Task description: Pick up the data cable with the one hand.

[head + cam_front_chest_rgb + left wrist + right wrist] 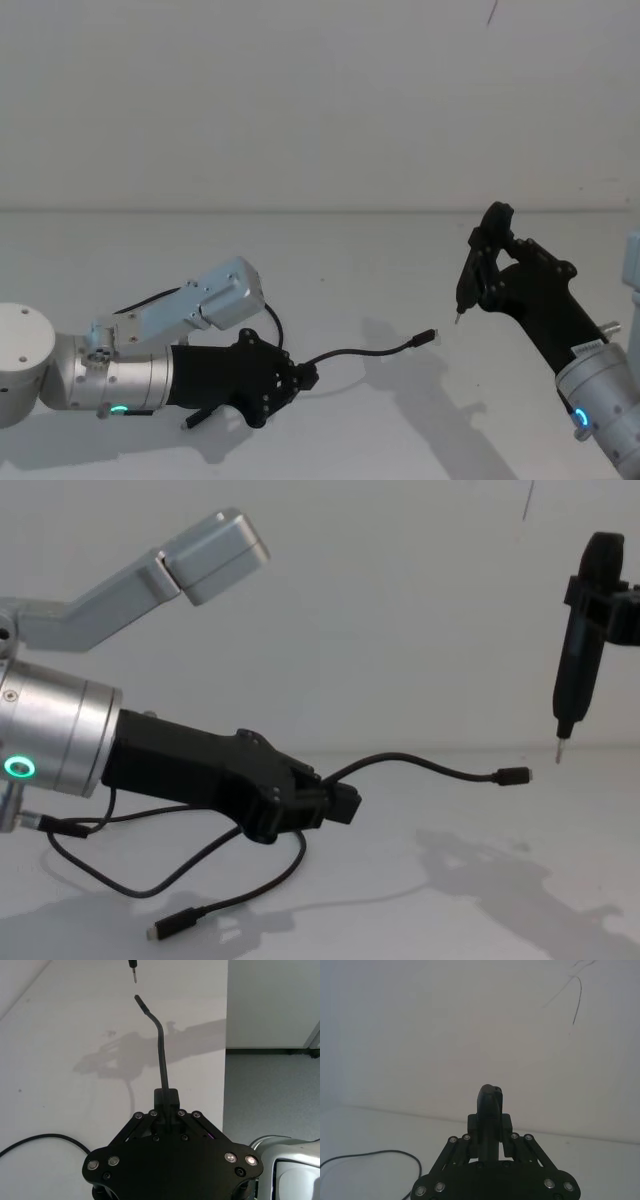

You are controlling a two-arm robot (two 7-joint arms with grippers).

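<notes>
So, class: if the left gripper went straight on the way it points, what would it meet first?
Likely the pen-like tool in the right gripper: the plug of the data cable, jutting ahead of the left gripper, aims near the tool's metal tip. Depth is unclear.

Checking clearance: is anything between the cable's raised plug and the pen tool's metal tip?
Nothing: the chest view shows a bare gap between the data cable's plug and the pen tool's tip.
</notes>
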